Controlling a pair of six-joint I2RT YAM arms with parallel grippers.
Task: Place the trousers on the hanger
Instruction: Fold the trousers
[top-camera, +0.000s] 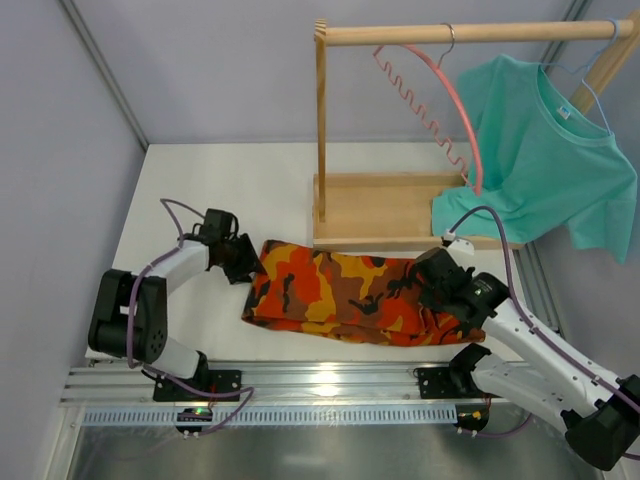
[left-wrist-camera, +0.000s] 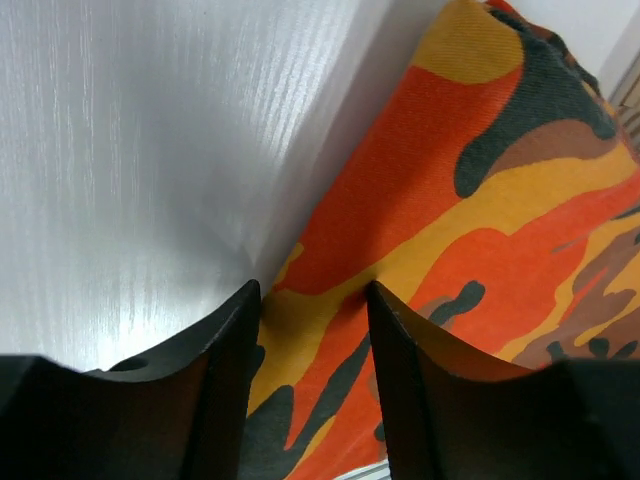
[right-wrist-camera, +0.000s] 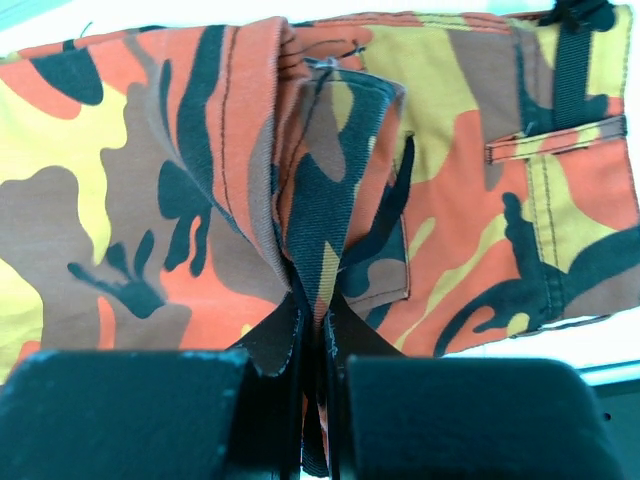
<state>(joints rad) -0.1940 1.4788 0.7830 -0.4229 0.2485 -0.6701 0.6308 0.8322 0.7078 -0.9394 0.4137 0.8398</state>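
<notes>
Low in the frame the trousers (top-camera: 350, 295) lie folded flat on the desk (top-camera: 220, 190), the right gripper (right-wrist-camera: 315, 310) pinching a raised fold at their right end and the left gripper (left-wrist-camera: 312, 290) spread astride their left edge, not closed on it. Farther back at upper right the hanger (top-camera: 463, 100) hangs bare on the wooden rack (top-camera: 470, 33), so lifting and draping all seem left to do. The teal T-shirt (top-camera: 545, 150) hanging just beside it crowds the approach, and the rack's base (top-camera: 385, 210) lies between.
</notes>
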